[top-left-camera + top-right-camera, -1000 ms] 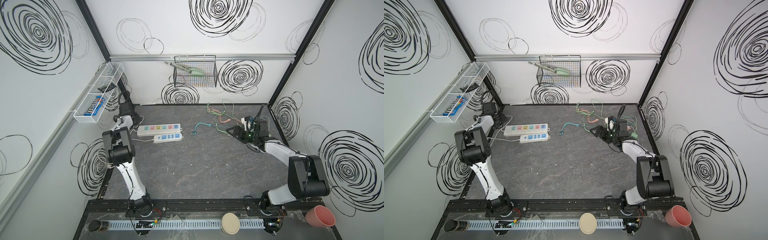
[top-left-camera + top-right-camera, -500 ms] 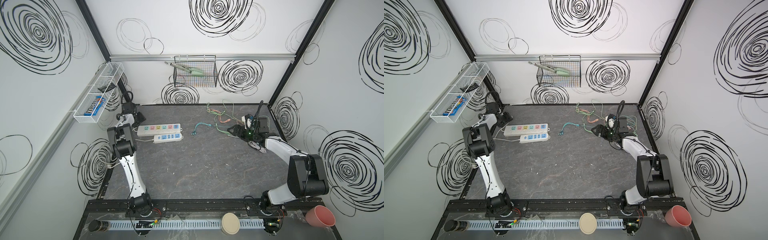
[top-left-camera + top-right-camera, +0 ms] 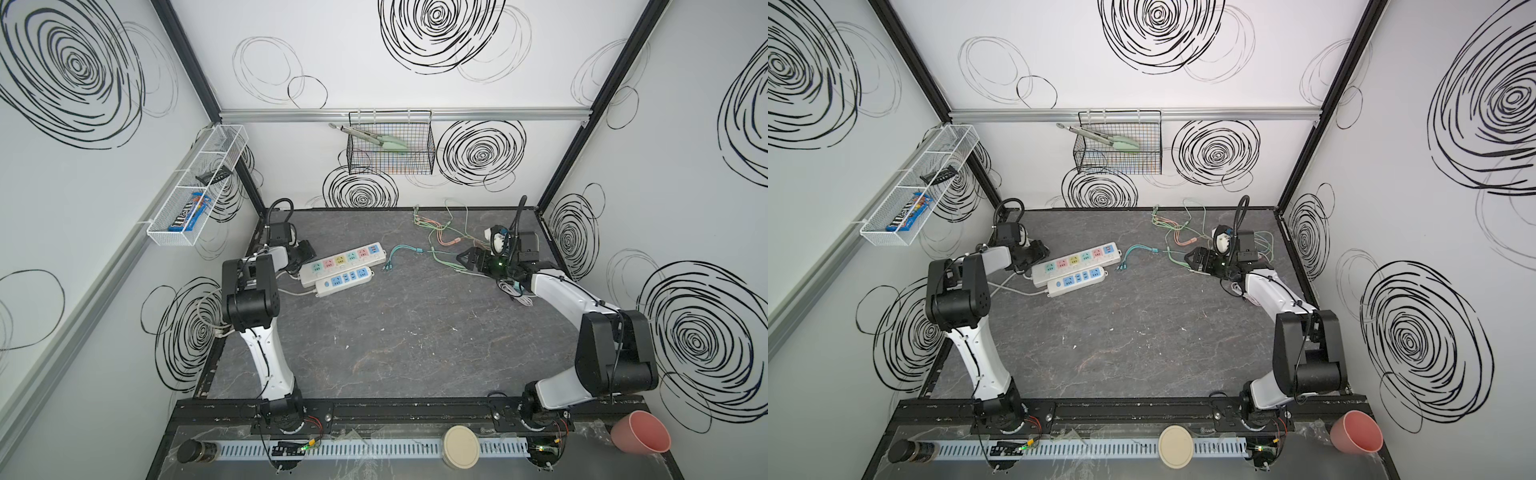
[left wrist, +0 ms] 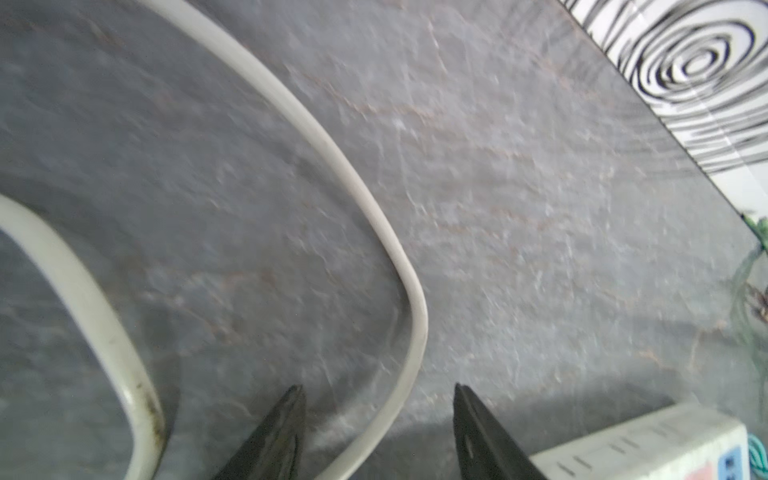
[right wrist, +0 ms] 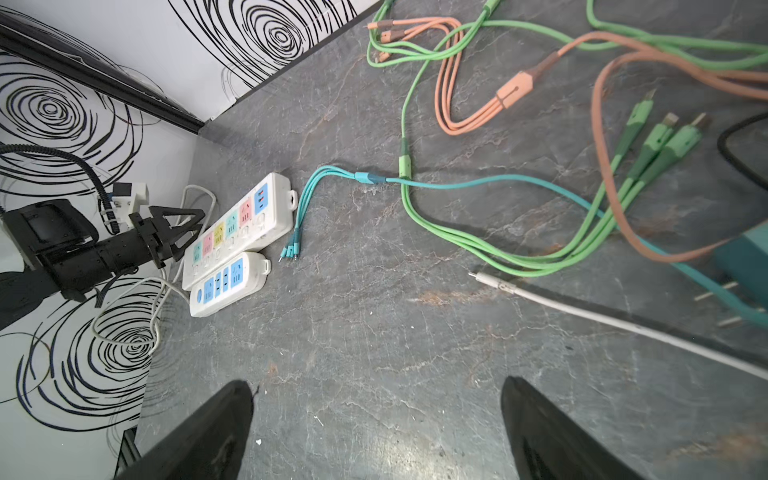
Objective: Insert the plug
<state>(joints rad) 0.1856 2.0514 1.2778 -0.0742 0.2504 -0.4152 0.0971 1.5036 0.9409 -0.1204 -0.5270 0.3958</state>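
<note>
Two white power strips lie side by side at the left rear: a long one with coloured sockets [image 3: 343, 264] [image 3: 1077, 264] [image 5: 241, 226] and a short one with blue sockets [image 3: 345, 281] [image 3: 1077, 281] [image 5: 228, 284]. My left gripper [image 3: 305, 251] [image 3: 1040, 251] [image 4: 377, 388] is open at the long strip's left end, low over the table, with a white cord [image 4: 411, 299] running loose between its jaws. A teal plug [image 5: 744, 257] with two bare prongs shows at the edge of the right wrist view. My right gripper [image 3: 463, 259] [image 3: 1190, 259] [image 5: 377, 382] is open and empty above bare tabletop.
Green, orange and teal charging cables [image 3: 440, 237] [image 5: 457, 232] sprawl between the strips and the right arm. A white cable [image 5: 582, 311] with a metal tip lies near the plug. A wire basket [image 3: 390, 145] hangs on the back wall, a shelf [image 3: 195, 187] on the left wall.
The left arm has swung its gripper from the back left corner toward the end of the long strip. The right gripper has barely moved.
</note>
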